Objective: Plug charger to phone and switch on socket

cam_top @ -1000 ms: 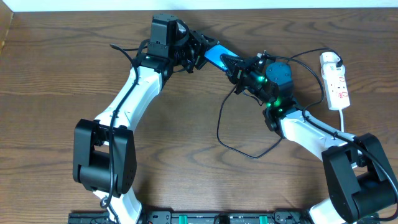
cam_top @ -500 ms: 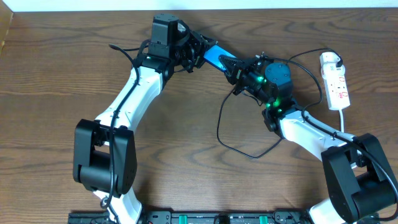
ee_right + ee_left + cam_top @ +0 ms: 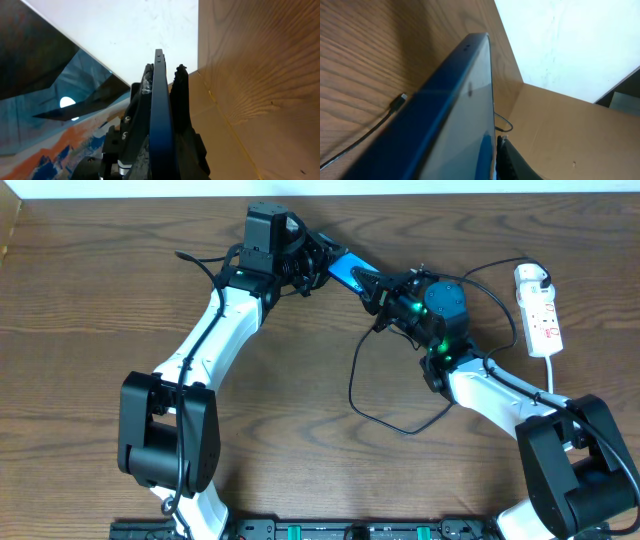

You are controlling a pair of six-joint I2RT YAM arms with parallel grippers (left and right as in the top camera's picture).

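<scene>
Phone (image 3: 350,272) hangs tilted above the bench (image 3: 100,300), pinched by the closed right claw (image 3: 383,288), while the left claw (image 3: 322,265) has narrowed onto its other end, grip not yet certain, steadying it for the charger (image 3: 350,385) lying below

Left arm (image 3: 215,330): reaches from its base at 7 o'clock toward 12, wrist bent. Left gripper (image 3: 322,265) points toward 4 o'clock; jaw gap hidden.
Right arm (image 3: 490,385): reaches from its base at 5 o'clock toward 11. Right gripper (image 3: 375,285) points toward 10 o'clock, fingers clamped on the phone (image 3: 345,270) edge.
</scene>
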